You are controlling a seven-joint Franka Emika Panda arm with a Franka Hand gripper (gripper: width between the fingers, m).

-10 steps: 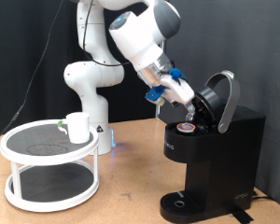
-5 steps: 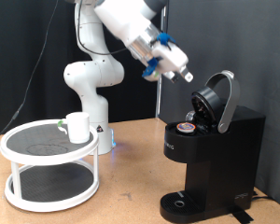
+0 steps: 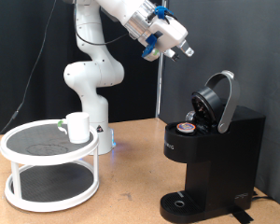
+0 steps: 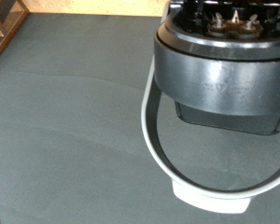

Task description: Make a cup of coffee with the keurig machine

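Observation:
The keurig machine [image 3: 219, 149] stands at the exterior view's right with its domed lid [image 3: 219, 98] hinged open. A small brown-topped pod [image 3: 188, 126] sits in its chamber. The white cup [image 3: 78, 127] stands on the top shelf of a round white stand [image 3: 28, 187] at the left. My gripper [image 3: 183, 51] is high in the air, above and left of the open lid, holding nothing that shows. The wrist view looks onto the machine's open lid [image 4: 219, 84] with its silver rim [image 4: 151, 149]; no fingers show there.
The white robot base [image 3: 89, 84] stands behind the stand. The drip tray [image 3: 182, 201] at the machine's foot has nothing on it. A wooden tabletop [image 3: 121, 191] lies between the stand and the machine. A black curtain hangs behind.
My gripper has risen up and away from the pod chamber, from beside the open lid to well above it. The pod stays in the chamber. The cup has not moved.

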